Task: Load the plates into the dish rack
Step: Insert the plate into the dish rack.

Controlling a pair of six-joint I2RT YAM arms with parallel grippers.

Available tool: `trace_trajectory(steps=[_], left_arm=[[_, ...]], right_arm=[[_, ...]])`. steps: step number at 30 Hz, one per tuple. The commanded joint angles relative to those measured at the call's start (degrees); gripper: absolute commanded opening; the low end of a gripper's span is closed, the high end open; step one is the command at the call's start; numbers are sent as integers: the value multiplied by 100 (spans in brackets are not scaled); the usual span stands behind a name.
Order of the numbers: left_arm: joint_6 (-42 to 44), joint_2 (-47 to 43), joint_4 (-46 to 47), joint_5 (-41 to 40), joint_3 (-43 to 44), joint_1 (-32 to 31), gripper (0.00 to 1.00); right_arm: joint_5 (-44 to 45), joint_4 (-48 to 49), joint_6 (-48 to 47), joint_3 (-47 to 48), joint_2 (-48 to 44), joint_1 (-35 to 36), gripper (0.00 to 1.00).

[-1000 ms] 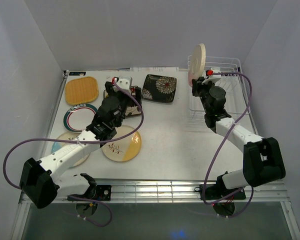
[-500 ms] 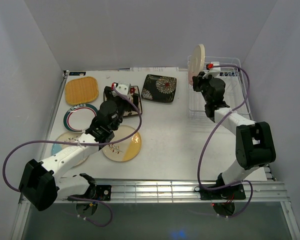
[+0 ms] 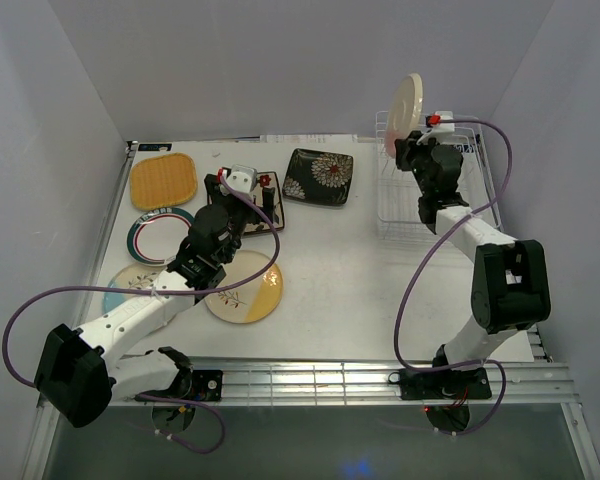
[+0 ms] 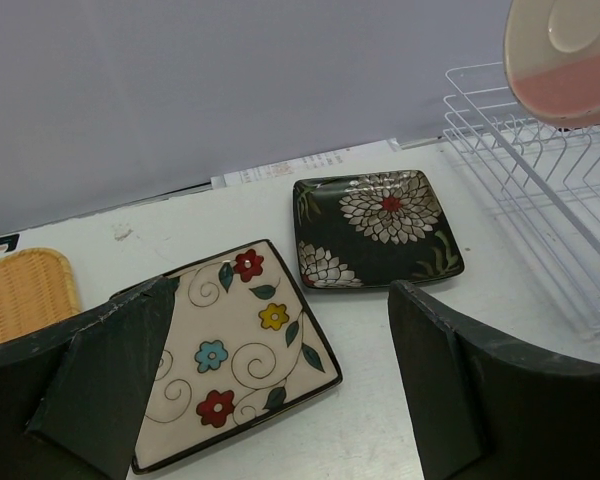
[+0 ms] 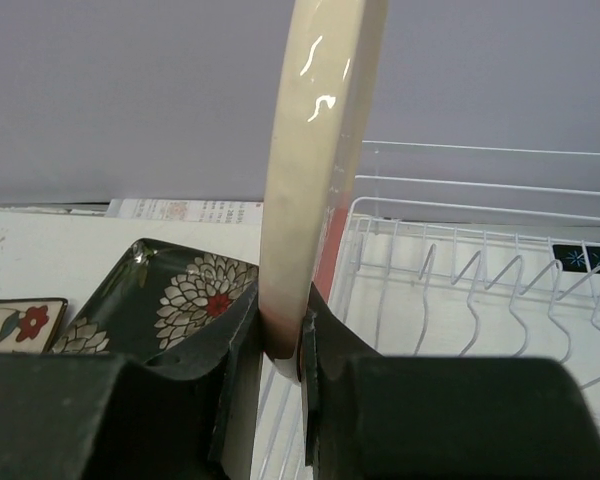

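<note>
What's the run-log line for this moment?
right pincer: shut on pink-cream plate, upright at dish rack edge | left pincer: open, facing cream floral plate

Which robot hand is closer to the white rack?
Right. The right gripper holds the pink plate upright at the rack's left edge. The left gripper hangs open far to the left, over the cream plate.
</note>
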Motion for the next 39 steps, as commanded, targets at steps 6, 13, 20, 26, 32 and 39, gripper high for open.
trace_trajectory(steps=[6, 13, 20, 26, 32, 39], left_arm=[[-1, -76, 125, 133, -79, 32, 98], [-9, -111, 116, 274, -131, 24, 98], [-18, -138, 116, 318, -149, 32, 98], [-9, -94, 125, 326, -149, 32, 98], [-18, -41, 116, 362, -132, 32, 98], [-18, -6, 116, 370, -123, 32, 98]], right_arm=[[-451, 903, 190, 574, -285, -813, 8], [-872, 885, 489, 530, -355, -1463, 8], [-1013, 789, 498, 556, -391, -1815, 8], [-1145, 797, 498, 530, -391, -1894, 8], [-1540, 929, 656, 512, -373, -1860, 8], [-1541, 912, 516, 617, -250, -1456, 8]])
